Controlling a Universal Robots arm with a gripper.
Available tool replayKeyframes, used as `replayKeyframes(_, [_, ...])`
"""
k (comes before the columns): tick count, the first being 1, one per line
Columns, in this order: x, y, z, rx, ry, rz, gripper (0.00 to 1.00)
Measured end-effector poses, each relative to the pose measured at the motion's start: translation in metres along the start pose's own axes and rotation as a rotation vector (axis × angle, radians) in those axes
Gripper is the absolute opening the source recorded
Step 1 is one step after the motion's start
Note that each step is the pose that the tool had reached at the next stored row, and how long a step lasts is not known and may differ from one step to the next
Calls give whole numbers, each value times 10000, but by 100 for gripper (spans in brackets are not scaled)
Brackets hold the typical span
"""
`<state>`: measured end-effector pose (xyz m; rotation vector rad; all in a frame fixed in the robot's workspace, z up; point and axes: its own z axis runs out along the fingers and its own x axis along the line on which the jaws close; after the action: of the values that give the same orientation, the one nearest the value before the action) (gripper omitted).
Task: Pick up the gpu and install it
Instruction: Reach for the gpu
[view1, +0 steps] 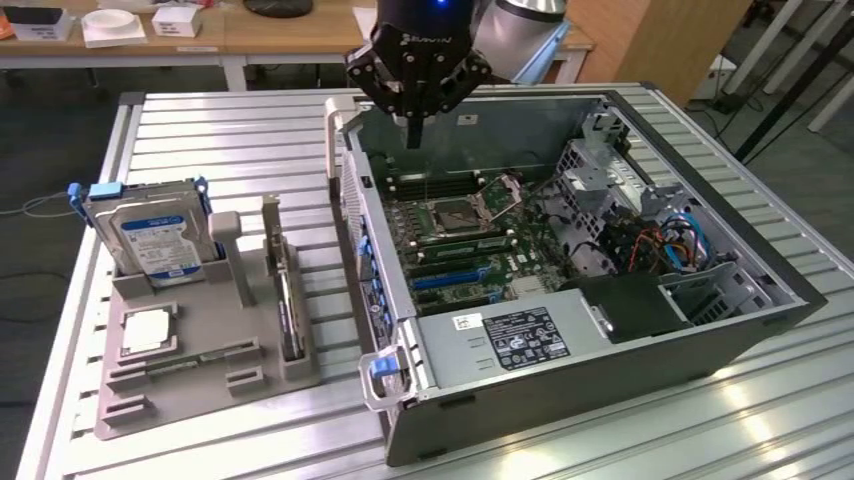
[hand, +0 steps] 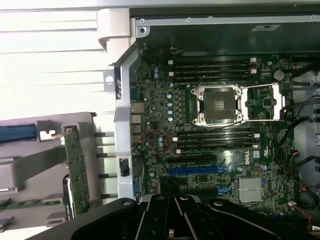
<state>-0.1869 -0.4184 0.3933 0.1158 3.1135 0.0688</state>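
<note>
Fingers: the fingers (view1: 415, 128) are held shut on nothing, above the open computer case (view1: 601, 390).
Gpu: the gpu (view1: 284, 300) is stood on edge in a grey holder (view1: 174, 410) on the desk (view1: 214, 130), well apart from the fingers and lower.
Progress: nothing is picked up yet, so pickup and installation are both judged left.
Wrist view: the gpu's green face (hand: 77, 170) and the bare blue slot (hand: 192, 170) are made plainer.

White letters on the pincer (view1: 415, 138) look like ROBOTIQ. The green board (hand: 235, 160) under the pincer seems to say DELL. The sticker (view1: 525, 338) print is too tiny.
</note>
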Motion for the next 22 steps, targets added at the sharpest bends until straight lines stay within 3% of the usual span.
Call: replayKeyframes(22, [477,-327,-22,-1,0,-8,10])
